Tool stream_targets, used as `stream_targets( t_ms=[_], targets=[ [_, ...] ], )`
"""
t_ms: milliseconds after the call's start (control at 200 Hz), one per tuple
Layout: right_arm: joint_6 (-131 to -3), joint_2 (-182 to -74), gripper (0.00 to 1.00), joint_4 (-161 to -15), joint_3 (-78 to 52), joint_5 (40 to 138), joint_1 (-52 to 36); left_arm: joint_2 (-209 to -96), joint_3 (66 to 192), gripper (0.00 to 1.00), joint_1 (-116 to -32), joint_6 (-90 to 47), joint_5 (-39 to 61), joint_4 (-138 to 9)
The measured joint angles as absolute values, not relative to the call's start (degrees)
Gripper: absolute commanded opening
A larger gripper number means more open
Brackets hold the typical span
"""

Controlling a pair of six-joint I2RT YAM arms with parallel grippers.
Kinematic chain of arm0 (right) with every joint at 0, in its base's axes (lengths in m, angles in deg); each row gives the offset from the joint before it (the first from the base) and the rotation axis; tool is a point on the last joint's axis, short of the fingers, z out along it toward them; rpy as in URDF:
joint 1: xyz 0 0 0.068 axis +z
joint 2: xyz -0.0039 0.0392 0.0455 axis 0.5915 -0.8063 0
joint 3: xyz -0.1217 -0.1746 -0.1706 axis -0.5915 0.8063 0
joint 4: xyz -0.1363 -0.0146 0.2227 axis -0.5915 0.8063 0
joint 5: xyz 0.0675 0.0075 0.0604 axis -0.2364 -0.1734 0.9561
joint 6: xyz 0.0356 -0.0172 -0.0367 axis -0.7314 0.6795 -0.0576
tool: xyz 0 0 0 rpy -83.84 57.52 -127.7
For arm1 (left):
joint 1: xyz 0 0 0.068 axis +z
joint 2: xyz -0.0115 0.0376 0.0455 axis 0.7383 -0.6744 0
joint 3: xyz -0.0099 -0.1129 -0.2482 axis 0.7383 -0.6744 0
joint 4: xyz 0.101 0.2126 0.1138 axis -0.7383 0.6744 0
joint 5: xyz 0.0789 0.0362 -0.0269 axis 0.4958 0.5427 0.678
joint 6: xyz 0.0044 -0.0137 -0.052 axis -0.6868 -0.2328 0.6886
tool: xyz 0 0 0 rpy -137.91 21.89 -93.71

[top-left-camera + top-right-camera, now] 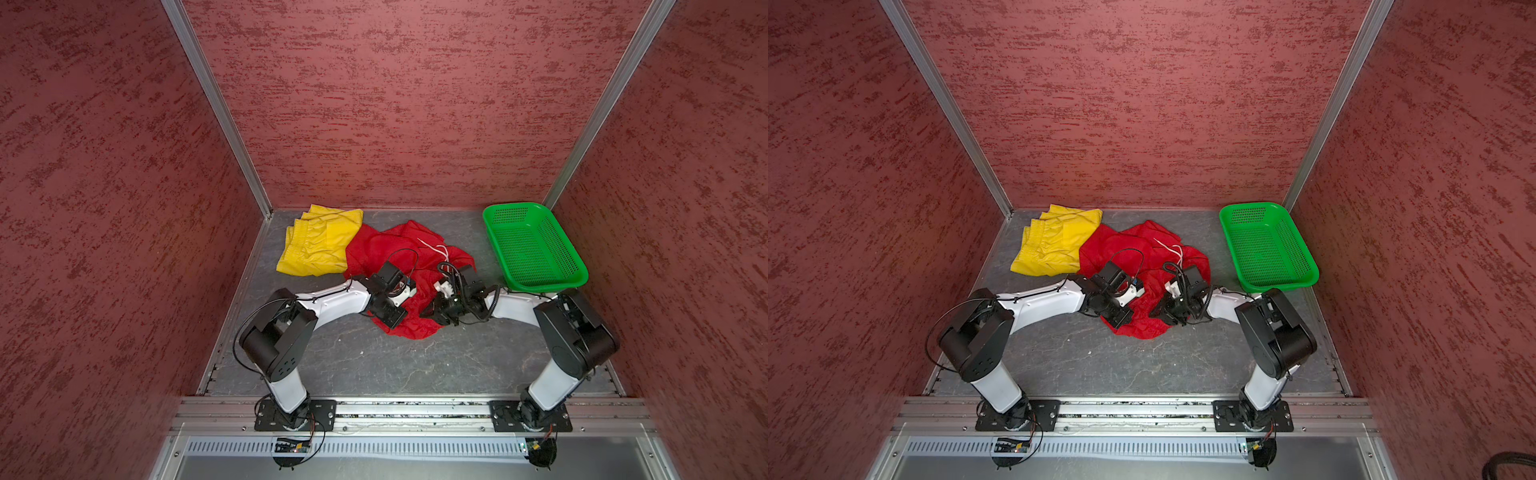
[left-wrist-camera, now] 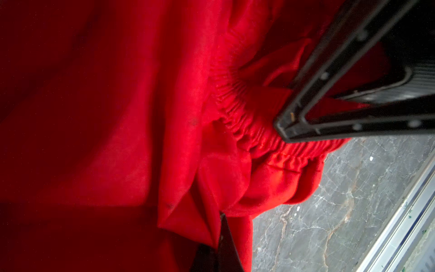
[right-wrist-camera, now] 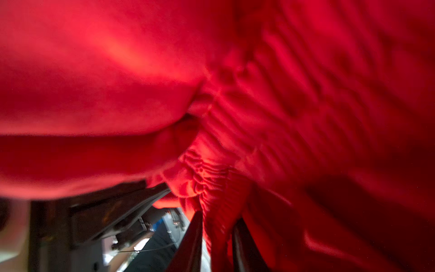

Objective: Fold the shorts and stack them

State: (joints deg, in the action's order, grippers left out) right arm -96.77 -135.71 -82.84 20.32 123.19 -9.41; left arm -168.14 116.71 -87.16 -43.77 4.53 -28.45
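In both top views the yellow shorts (image 1: 316,245) (image 1: 1054,245) lie flattened at the 11 o'clock corner of the table (image 1: 374,361). Their gathered band faces 9 o'clock and their 4 o'clock edge touches the red shorts (image 1: 376,249) (image 1: 1113,249).

The left gripper (image 1: 395,320) (image 1: 1122,321) is down on the 7 o'clock side of the red heap. In the left wrist view its jaws are pressed together (image 2: 220,236), with a fold of red cloth pinched at the tip.

The red shorts lie crumpled mid-table. Their white drawstring (image 1: 436,249) (image 1: 1173,249) is at the heap's 1 o'clock part and a loose edge spills toward 6 o'clock.

The right gripper (image 1: 430,311) (image 1: 1159,312) sits at the heap's 4 o'clock side, facing the left one with red cloth between them. In the right wrist view (image 3: 217,227) its fingers (image 3: 195,235) stand narrow, with the gathered elastic waistband (image 3: 211,179) clamped between them.

The green basket (image 1: 544,286) (image 1: 1279,286) stands at the table's 2 o'clock corner, apart from the red shorts.
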Motion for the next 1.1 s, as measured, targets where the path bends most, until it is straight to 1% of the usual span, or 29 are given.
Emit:
stream_targets(
  t_ms=[50, 130, 220, 266, 361, 426, 476, 531, 586, 741, 857, 972, 1042, 1102],
  targets=[
    [-97.73, -133.11, 0.05, -84.54, 22.75, 123.97, -9.41, -168.23, 116.71, 0.05, -87.03, -43.53, 4.53, -28.56],
    [-99.69, -128.01, 0.00, -87.63, 27.97, 125.15, -9.41, -168.45, 116.71, 0.07, -86.79, -43.05, 4.51, -28.89],
    [-101.46, -123.01, 0.00, -89.62, 32.74, 125.50, -9.37, -168.49, 116.73, 0.12, -86.99, -42.74, 3.65, -29.61],
    [-102.27, -120.89, 0.00, -90.10, 34.46, 125.52, -9.37, -168.49, 116.77, 0.18, -87.10, -42.54, 3.65, -29.78],
    [-103.39, -117.81, 0.00, -90.38, 36.23, 125.39, -9.37, -168.49, 117.04, 0.35, -86.81, -42.26, 3.61, -29.72],
    [-103.56, -116.84, 0.00, -90.64, 36.08, 124.89, -9.37, -168.30, 117.52, 0.49, -86.59, -42.06, 3.26, -29.41],
    [-103.45, -116.41, 0.00, -90.56, 35.51, 124.34, -9.37, -167.66, 117.78, 0.56, -86.27, -41.34, 2.56, -29.30],
    [-102.58, -116.06, 0.00, -90.18, 34.13, 123.10, -9.35, -165.81, 117.84, 0.61, -85.65, -41.39, 1.10, -29.23],
    [-101.07, -115.58, 0.00, -89.90, 32.19, 121.66, -9.35, -162.99, 117.84, 0.64, -84.60, -41.17, -0.78, -29.26],
    [-95.78, -112.93, 0.00, -89.46, 26.64, 117.72, -9.37, -153.68, 117.87, 0.65, -80.50, -41.34, -6.55, -31.18],
    [-91.34, -112.10, 0.00, -89.11, 23.18, 116.54, -9.63, -148.39, 117.87, 0.69, -78.70, -43.46, -10.97, -33.28],
    [-86.75, -111.93, 0.00, -89.27, 21.46, 116.93, -9.74, -146.83, 118.28, 0.74, -79.10, -47.16, -14.44, -34.31],
    [-83.59, -110.92, 0.00, -89.42, 21.46, 117.55, -9.76, -147.80, 119.29, 0.75, -79.62, -49.69, -15.80, -34.07],
    [-80.88, -109.54, 0.02, -89.70, 21.55, 118.01, -9.76, -149.54, 120.86, 0.76, -80.28, -52.18, -16.59, -33.30]
  ],
)
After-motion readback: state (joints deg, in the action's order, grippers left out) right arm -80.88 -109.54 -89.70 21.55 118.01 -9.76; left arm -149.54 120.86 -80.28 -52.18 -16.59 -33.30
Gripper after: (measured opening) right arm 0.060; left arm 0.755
